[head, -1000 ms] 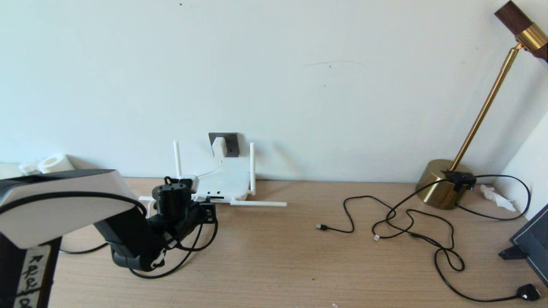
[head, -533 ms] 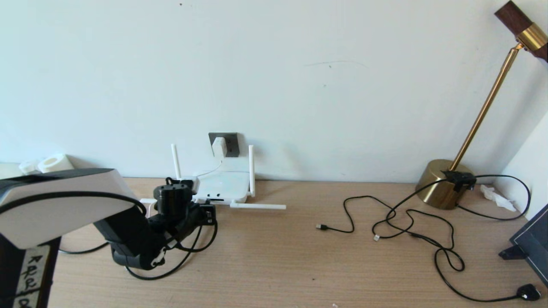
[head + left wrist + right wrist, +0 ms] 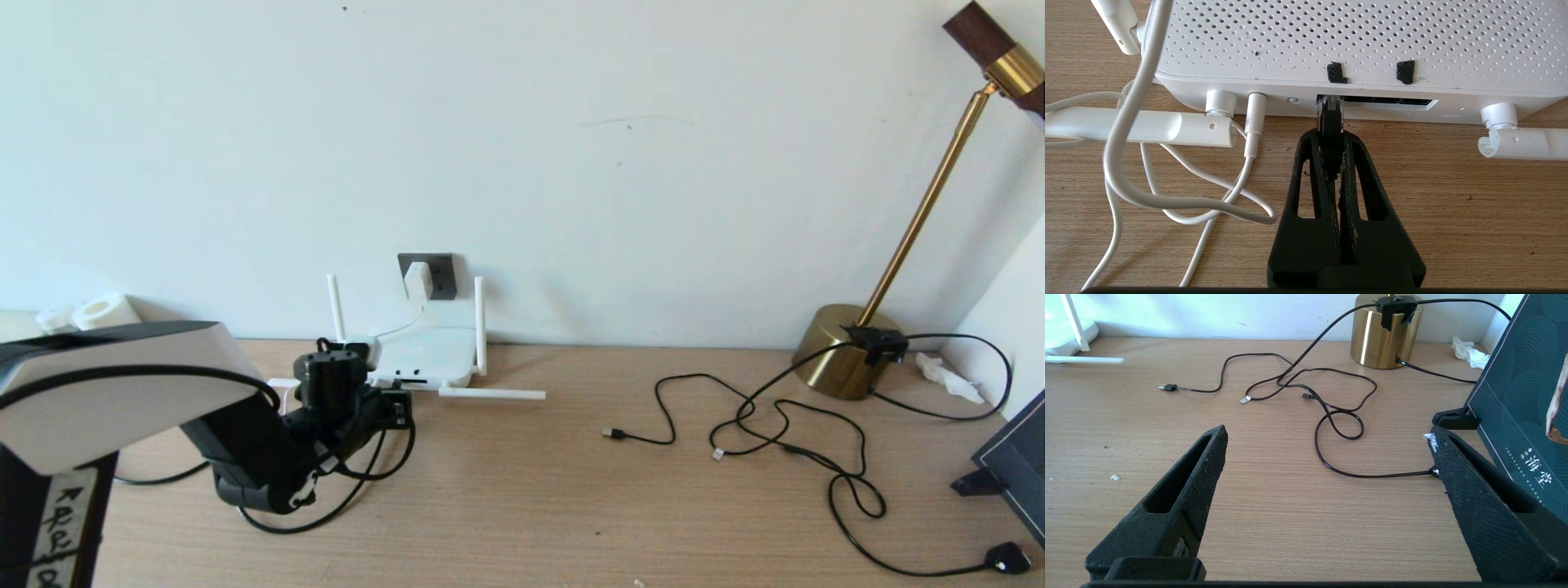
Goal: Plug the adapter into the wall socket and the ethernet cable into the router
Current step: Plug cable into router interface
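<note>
Now the left gripper (image 3: pixel 1331 134) pinches the ethernet cable (image 3: pixel 1329 126) at its plug, whose clear tip sits in the router (image 3: pixel 424 353) port slot at the desk's (image 3: pixel 571 490) back edge. Above, the adapter (image 3: pixel 418 279) sits in the socket (image 3: pixel 439 273). Nearer the right edge, the right gripper (image 3: pixel 1327 449) hangs spread, empty.

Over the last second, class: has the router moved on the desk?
Yes. The router has dropped lower against the wall socket; the white gap between them has grown.
</note>
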Robot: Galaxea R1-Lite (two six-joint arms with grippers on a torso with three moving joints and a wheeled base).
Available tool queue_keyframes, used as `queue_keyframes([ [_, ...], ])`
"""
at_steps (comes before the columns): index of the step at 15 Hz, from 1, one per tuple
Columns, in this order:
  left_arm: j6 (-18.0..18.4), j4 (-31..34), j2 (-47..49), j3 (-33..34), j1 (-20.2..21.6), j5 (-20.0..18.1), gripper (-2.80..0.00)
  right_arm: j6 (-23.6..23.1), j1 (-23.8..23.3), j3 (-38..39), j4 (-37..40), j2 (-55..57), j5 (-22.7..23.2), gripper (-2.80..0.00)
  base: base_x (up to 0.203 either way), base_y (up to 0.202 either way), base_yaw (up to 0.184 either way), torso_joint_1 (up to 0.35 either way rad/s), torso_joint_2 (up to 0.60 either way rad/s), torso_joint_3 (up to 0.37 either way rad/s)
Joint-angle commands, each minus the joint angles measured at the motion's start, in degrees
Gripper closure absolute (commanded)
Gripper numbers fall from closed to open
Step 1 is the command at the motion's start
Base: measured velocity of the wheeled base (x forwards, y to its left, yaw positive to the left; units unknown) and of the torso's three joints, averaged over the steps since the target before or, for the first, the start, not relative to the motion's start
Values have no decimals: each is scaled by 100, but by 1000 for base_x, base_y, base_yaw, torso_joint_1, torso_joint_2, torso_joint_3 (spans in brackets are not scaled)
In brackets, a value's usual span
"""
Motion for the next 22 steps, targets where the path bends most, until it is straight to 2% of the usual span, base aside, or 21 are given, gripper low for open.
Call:
queue_keyframes([
  [1, 12, -32, -11, 0, -2, 4, 0, 2, 2, 0, -1, 9, 0, -280, 0, 0, 0, 0, 0, 0],
  [18, 37, -11, -279, 137, -40, 4, 0, 2, 2, 0, -1, 9, 0, -280, 0, 0, 0, 0, 0, 0],
  [22, 37, 434, -478, 158, -44, -22, 0, 2, 2, 0, -1, 9, 0, -280, 0, 0, 0, 0, 0, 0],
])
